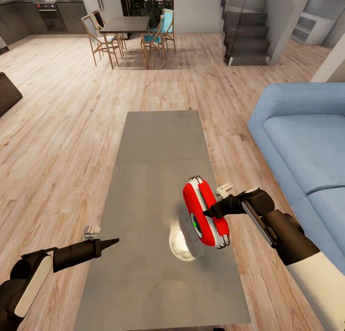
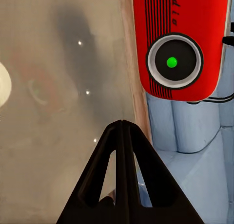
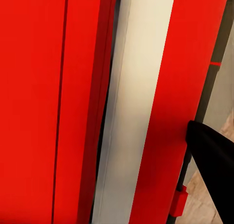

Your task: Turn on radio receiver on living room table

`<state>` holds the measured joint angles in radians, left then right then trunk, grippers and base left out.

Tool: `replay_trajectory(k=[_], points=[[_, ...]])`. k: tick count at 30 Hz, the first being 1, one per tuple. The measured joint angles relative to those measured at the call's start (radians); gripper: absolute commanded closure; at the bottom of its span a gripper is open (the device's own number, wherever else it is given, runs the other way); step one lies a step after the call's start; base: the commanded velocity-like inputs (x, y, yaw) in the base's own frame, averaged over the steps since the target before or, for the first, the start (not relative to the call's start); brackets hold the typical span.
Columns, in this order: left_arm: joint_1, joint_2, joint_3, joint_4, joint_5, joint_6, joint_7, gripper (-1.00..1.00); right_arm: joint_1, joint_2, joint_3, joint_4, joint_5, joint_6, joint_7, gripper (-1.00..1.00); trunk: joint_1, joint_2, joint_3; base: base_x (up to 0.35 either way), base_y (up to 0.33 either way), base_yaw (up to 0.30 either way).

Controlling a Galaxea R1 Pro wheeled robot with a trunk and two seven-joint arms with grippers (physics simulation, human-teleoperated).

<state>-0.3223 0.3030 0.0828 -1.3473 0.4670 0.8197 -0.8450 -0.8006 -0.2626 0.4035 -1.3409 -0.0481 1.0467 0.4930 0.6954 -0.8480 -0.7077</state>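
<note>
Holding the radio receiver [image 1: 206, 212] above the table [image 1: 158, 139], my right gripper [image 1: 211, 212] pinches the red body from the sofa side, and the radio hangs tilted with its face turned toward my left arm. On that face I see the round dial [image 2: 174, 61] with a green dot lit at its centre, clear in the left wrist view, where the radio shows in front of the blue sofa [image 1: 306, 144]. Close up in the right wrist view, I see red panels and a white side strip of the radio [image 3: 136, 107], with one dark finger [image 3: 214, 165] against the red edge.

My left gripper [image 1: 112, 243] hovers over the left edge of the table, its fingers pressed together into a point and holding nothing, well apart from the radio. A pale bright patch [image 1: 181, 244] sits on the grey tabletop just below the radio.

Beyond the table, light wood floor [image 1: 62, 129] runs to a dark dining table [image 1: 127, 24] with chairs, and stairs [image 1: 244, 33] rise at the back right.
</note>
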Motion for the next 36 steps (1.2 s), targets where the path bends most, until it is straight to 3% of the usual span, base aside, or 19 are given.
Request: replay_trajectory(k=[5, 9, 13, 14, 16, 36], points=[[0.0, -0.002, 0.0, 0.004, -0.001, 0.0, 0.002, 1.0, 0.0, 0.008, 0.001, 0.012, 0.004, -0.001, -0.047, 1.0, 0.0, 0.0, 0.0, 0.0, 0.0, 0.0], [0.0, -0.003, 0.0, 0.007, -0.001, -0.001, 0.003, 1.0, 0.0, 0.065, -0.001, 0.073, -0.02, 0.001, -0.078, 1.0, 0.0, 0.0, 0.0, 0.0, 0.0, 0.0], [0.0, -0.001, 0.0, 0.022, -0.003, -0.002, 0.007, 1.0, 0.0, 0.13, -0.003, 0.205, -0.008, -0.002, -0.124, 1.0, 0.0, 0.0, 0.0, 0.0, 0.0, 0.0], [0.0, -0.001, 0.0, 0.026, -0.003, -0.002, 0.007, 1.0, 0.001, 0.134, -0.002, 0.244, -0.018, 0.0, -0.127, 1.0, 0.0, 0.0, 0.0, 0.0, 0.0, 0.0], [0.0, 0.0, 0.0, 0.039, -0.004, -0.004, 0.007, 1.0, 0.0, 0.143, -0.002, 0.269, 0.005, -0.001, -0.134, 1.0, 0.0, 0.0, 0.0, 0.0, 0.0, 0.0], [0.0, -0.001, 0.0, 0.06, -0.005, -0.011, 0.009, 1.0, 0.0, 0.153, -0.011, 0.296, -0.002, 0.0, -0.15, 1.0, 0.0, 0.0, 0.0, 0.0, 0.0, 0.0]])
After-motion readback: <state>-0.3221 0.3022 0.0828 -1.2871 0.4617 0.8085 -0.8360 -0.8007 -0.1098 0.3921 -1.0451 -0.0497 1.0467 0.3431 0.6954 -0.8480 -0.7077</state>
